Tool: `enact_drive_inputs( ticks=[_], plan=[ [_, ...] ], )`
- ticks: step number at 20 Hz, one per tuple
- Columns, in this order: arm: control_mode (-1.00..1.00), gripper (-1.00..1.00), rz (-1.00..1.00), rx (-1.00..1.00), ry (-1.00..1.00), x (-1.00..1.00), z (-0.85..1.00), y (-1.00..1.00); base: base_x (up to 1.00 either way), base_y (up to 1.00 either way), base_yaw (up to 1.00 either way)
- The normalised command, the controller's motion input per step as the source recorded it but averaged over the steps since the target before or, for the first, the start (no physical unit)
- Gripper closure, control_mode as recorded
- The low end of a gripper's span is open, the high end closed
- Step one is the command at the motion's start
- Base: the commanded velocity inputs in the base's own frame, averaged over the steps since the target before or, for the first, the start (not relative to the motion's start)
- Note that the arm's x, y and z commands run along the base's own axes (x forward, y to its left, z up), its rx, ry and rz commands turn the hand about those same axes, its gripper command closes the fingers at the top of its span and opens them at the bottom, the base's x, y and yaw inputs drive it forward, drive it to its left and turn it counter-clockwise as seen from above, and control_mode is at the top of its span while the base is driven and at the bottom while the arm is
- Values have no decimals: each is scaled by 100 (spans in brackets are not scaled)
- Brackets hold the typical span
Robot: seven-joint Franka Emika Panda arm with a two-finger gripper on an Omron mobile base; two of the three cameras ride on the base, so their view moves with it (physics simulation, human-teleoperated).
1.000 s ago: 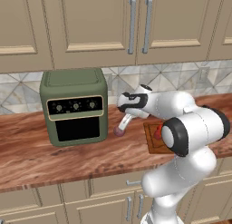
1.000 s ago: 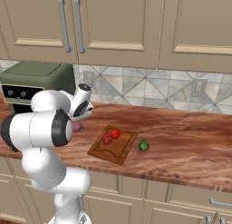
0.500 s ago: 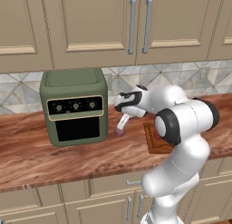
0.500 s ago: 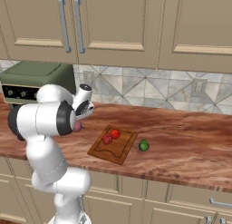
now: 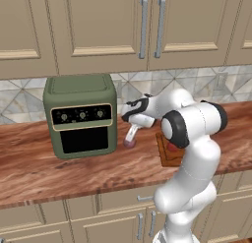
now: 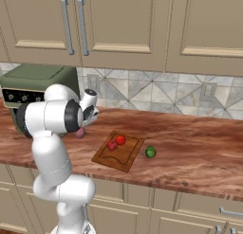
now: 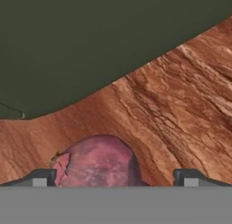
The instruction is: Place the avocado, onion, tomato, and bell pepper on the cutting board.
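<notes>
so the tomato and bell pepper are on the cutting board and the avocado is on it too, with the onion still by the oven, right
Not quite: the avocado isn't on the cutting board; it sits on the countertop beside the board, as the right base view shows. The tomato and bell pepper are on the board, and the onion is by the oven.

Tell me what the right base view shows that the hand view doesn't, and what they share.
Right base view alone: the cutting board carrying the tomato and the bell pepper, the avocado on the counter just to the board's right, the cabinets above, and the arm itself. Hand view alone: the open end effector with a fingertip on either side of the onion, not closed on it. Both share the onion, the wooden countertop, and the green oven beside it.
</notes>
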Motion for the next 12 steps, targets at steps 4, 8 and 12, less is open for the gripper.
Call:
enact_drive_inputs(
  ticks=[4,8,12],
  plan=[
    [-100,-100,1,0,0,4,-30,6,0,0,0],
    [-100,100,0,0,1,0,-34,3,0,0,0],
    [-100,100,0,-1,2,-3,-22,0,0,0,0]
  ],
)
